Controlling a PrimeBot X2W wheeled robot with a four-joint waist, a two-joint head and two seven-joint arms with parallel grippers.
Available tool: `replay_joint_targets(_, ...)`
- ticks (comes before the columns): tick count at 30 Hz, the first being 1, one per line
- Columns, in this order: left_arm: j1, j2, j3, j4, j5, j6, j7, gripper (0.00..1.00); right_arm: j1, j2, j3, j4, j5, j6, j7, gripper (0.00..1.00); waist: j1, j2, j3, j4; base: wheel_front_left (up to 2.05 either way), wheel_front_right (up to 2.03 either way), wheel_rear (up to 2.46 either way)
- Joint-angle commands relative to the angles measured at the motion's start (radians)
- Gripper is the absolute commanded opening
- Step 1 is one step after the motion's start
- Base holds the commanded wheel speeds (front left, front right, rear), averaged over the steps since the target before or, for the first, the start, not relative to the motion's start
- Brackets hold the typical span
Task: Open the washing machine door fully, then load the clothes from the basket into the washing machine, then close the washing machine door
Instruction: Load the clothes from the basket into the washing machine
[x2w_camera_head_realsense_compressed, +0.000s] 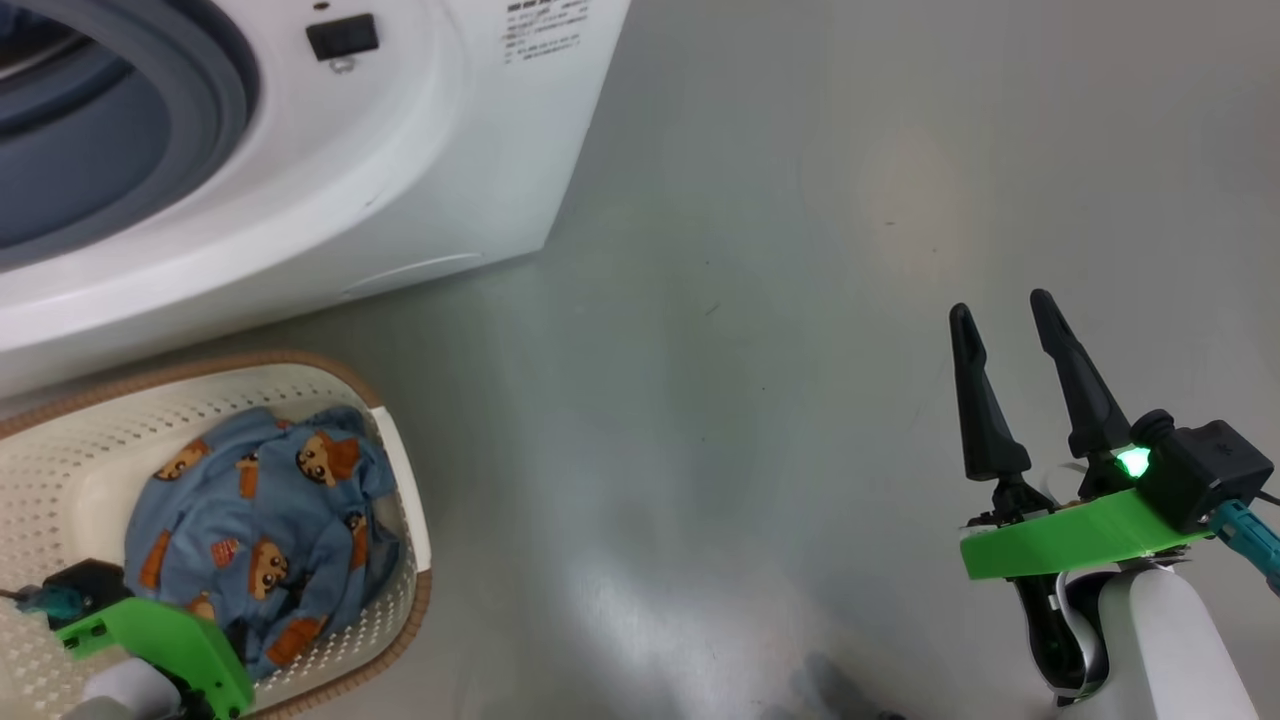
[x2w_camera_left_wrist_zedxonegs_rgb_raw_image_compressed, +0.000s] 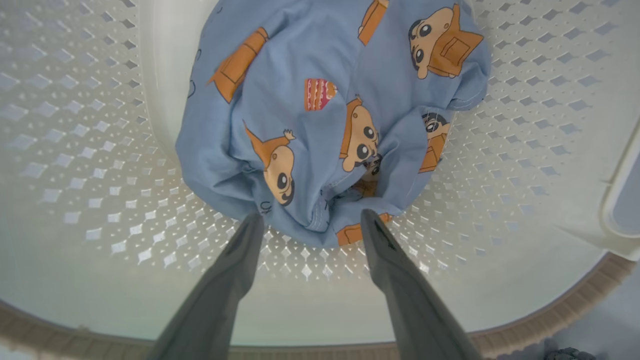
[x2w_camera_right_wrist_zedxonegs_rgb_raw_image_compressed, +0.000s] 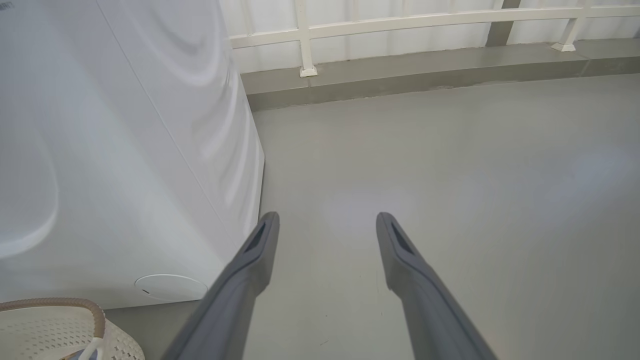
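- Head view: the big white boxy front-loading washing machine (x2w_camera_head_realsense_compressed: 400, 150) takes the upper left. Its grey rubber gasket (x2w_camera_head_realsense_compressed: 215, 90) rings an uncovered mouth, so the door-opening step looks done. Just in front of it on the smooth grey floor (x2w_camera_head_realsense_compressed: 750, 350) sits the small cream-white perforated plastic basket (x2w_camera_head_realsense_compressed: 400, 470) with a brown woven-look rim, near enough that a lift from it should be a short swing to the drum. The light blue soft clothes (x2w_camera_head_realsense_compressed: 260, 510), printed with cartoon boys in orange-brown, lie bunched inside it. The left arm's bright green wrist mount (x2w_camera_head_realsense_compressed: 150, 630) hangs over the basket's near end. The right gripper (x2w_camera_head_realsense_compressed: 1000, 303) sits well apart at the lower right, its long dark fingers (x2w_camera_head_realsense_compressed: 985, 420) spread and empty, probably parked clear of the work
- Left wrist view: the left gripper (x2w_camera_left_wrist_zedxonegs_rgb_raw_image_compressed: 310, 217) points down into the basket, its fingers parted wide to either side of the bundle's near hem and holding nothing. Whether the tips touch cloth I cannot tell. The spread suits pinching a thick fold, which I judge to be the next move
- Right wrist view: the right gripper's open fingers aim over bare floor beside the washing machine. The round filter cap (x2w_camera_right_wrist_zedxonegs_rgb_raw_image_compressed: 170, 286) sits low on the machine, the basket's rim shows at the lower-left corner, and a white railing (x2w_camera_right_wrist_zedxonegs_rgb_raw_image_compressed: 400, 22) runs far behind
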Motion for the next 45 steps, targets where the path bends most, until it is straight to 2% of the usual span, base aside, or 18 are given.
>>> replay_joint_targets(1, 0.002, 0.042, 0.024, 0.01, -0.009, 0.002, -0.003, 1.0, -0.011, -0.009, 0.019, -0.028, -0.004, 0.002, -0.005, 1.0, 0.0, -0.0001, 0.019, 0.004, 0.0, 0.0, 0.0)
replay_joint_targets(15, -0.089, 0.048, 0.023, 0.036, -0.033, -0.01, -0.032, 1.0, -0.039, -0.009, 0.009, -0.052, -0.025, 0.002, -0.005, 1.0, 0.0, -0.0001, 0.125, 0.031, 0.0, 0.0, 0.0)
replay_joint_targets(45, -0.186, 0.033, -0.021, 0.057, -0.05, -0.022, -0.06, 1.0, -0.07, -0.009, -0.006, -0.072, -0.025, 0.002, -0.005, 1.0, 0.0, -0.0001, 0.22, 0.03, 0.0, 0.0, 0.0)
